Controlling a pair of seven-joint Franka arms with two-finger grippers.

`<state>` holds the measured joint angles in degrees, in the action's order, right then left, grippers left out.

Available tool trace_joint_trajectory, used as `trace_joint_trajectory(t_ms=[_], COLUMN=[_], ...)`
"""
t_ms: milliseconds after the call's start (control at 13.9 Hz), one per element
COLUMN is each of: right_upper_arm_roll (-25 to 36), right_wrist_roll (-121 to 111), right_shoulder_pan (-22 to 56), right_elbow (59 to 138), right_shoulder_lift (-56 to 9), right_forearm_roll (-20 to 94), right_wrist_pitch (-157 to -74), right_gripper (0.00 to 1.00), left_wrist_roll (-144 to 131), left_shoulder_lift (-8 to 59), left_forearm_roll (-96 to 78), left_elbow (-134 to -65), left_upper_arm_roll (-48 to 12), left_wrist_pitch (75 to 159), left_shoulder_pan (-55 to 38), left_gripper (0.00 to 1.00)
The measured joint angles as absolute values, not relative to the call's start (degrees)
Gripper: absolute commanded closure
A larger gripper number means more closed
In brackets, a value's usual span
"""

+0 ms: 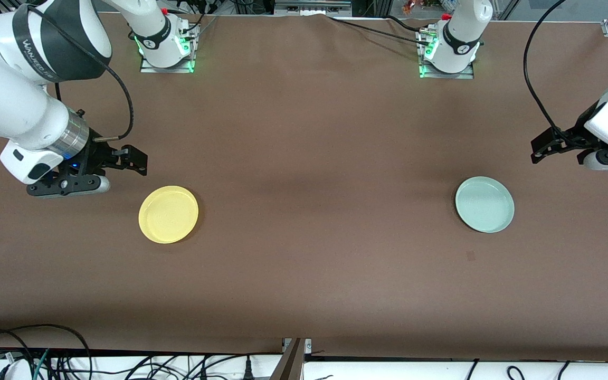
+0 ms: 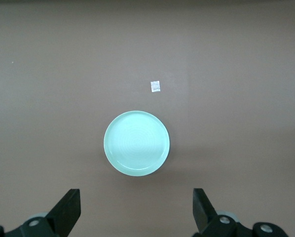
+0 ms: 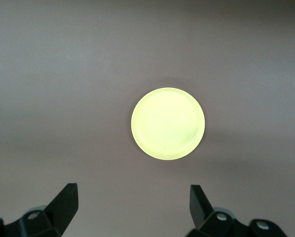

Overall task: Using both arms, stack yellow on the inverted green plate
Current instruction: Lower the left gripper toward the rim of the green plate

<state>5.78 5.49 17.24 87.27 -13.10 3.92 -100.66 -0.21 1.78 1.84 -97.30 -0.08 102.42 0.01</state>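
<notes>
The yellow plate lies flat on the brown table toward the right arm's end; it also shows in the right wrist view. The pale green plate lies flat toward the left arm's end and seems to be rim up; it also shows in the left wrist view. My right gripper hovers open and empty over bare table beside the yellow plate. My left gripper hovers open and empty over bare table beside the green plate. The plates lie far apart.
A small square mark sits on the table a little nearer the front camera than the green plate. Cables run along the table's front edge. The arm bases stand at the table's back edge.
</notes>
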Motion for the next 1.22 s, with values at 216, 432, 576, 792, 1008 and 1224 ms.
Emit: trace_joint_trajectory(t_ms=[216, 432, 576, 792, 1008, 1224], right_upper_arm_roll=[5.8, 5.8, 5.8, 5.8, 5.8, 5.8], right_wrist_roll=[5.5, 5.5, 5.5, 5.5, 5.5, 5.5], right_shoulder_pan=[17.2, 17.2, 17.2, 17.2, 17.2, 17.2], right_elbow=[87.3, 87.3, 87.3, 87.3, 87.3, 87.3], right_shoulder_lift=[-13.1, -13.1, -13.1, -13.1, -13.1, -13.1], right_forearm_roll=[3.9, 3.9, 3.9, 3.9, 3.9, 3.9], right_wrist_pitch=[-100.7, -100.7, -100.7, -100.7, -100.7, -100.7], right_gripper=[0.0, 0.0, 0.0, 0.0, 0.0, 0.0], left_wrist_roll=[0.1, 0.2, 0.2, 0.3, 0.4, 0.4], left_shoulder_lift=[2.7, 2.9, 2.9, 2.9, 3.1, 4.7], left_forearm_roll=[1.8, 1.8, 1.8, 1.8, 1.8, 1.8], left_elbow=[-96.3, -96.0, -95.9, -95.9, -95.9, -95.6], left_upper_arm_roll=[0.0, 0.0, 0.0, -0.1, -0.1, 0.0], left_wrist_pitch=[102.3, 101.9, 101.0, 100.0, 99.5, 98.8], left_shoulder_pan=[0.2, 0.2, 0.2, 0.2, 0.2, 0.2], left_gripper=[0.0, 0.0, 0.0, 0.0, 0.0, 0.0])
